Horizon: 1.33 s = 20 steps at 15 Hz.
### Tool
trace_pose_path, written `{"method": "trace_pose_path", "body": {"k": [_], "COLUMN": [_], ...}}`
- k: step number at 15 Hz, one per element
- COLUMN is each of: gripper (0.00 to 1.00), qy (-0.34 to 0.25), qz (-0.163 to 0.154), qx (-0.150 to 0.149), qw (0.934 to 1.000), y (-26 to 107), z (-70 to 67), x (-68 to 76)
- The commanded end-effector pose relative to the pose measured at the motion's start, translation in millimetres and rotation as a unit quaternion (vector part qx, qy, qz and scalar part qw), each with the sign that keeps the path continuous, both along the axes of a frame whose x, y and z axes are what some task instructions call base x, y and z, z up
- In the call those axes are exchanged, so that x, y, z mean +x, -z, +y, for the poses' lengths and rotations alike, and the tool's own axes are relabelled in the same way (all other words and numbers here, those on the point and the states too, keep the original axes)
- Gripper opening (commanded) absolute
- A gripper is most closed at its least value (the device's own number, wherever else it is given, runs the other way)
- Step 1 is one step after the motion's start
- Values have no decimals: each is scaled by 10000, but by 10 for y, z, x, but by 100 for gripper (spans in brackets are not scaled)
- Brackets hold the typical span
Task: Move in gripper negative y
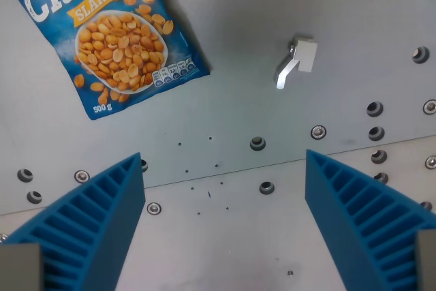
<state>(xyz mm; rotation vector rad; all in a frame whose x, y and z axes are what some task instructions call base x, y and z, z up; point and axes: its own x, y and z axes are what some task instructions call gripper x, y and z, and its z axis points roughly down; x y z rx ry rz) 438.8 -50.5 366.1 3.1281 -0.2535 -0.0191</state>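
Observation:
My gripper (225, 165) is open and empty, its two blue ribbed fingers (95, 223) standing wide apart at the bottom of the wrist view, above a grey metal table (272, 5). A blue bag of salted peanuts (109, 32) lies flat on the table at the wrist view's upper left, well beyond the left finger and apart from it. Its top edge is cut off by the frame.
A small white block with a metal lever (296, 60) sits on the table at the upper right. Bolts and screw holes (257, 143) dot the table along a plate seam (225, 174) running across between the fingers.

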Motion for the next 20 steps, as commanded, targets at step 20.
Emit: {"method": "trace_pose_path", "body": {"k": [20], "gripper": [100], "qy": [1], "qz": [-31], "qx": [-3], "qw": [10000], "y": [-24], "z": [986], "x": [158]}}
